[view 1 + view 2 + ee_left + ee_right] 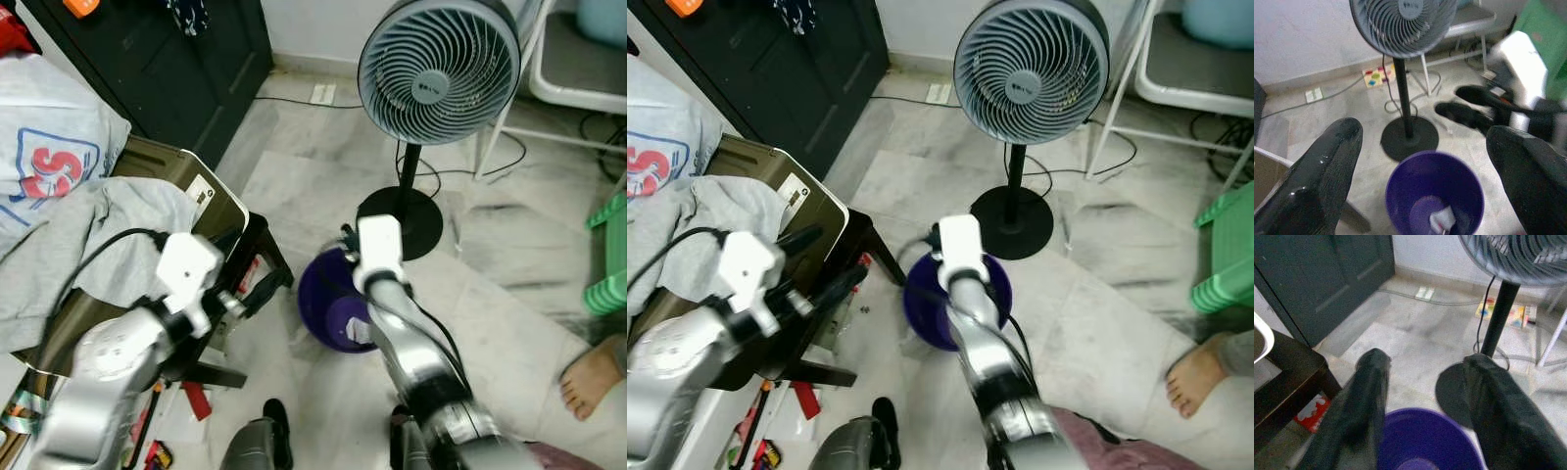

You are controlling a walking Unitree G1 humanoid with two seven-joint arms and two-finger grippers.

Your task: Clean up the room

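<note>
Purple bin (1435, 196) on floor by fan (438, 69), scrap of trash inside. Right end effector (1422, 396) hovers above its rim, spread wide, empty; left end effector (1425, 161) likewise open and empty, but off to the bin's left. Bin looks light, rigid plastic; grip the rim.

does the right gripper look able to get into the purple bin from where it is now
Probably yes. The right gripper hangs open just above the purple bin, and nothing lies between its fingers and the rim. The fan stands behind the bin, out of the way.

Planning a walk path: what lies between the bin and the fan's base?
Bare marble floor, in the left wrist view, between bin and fan base.
</note>
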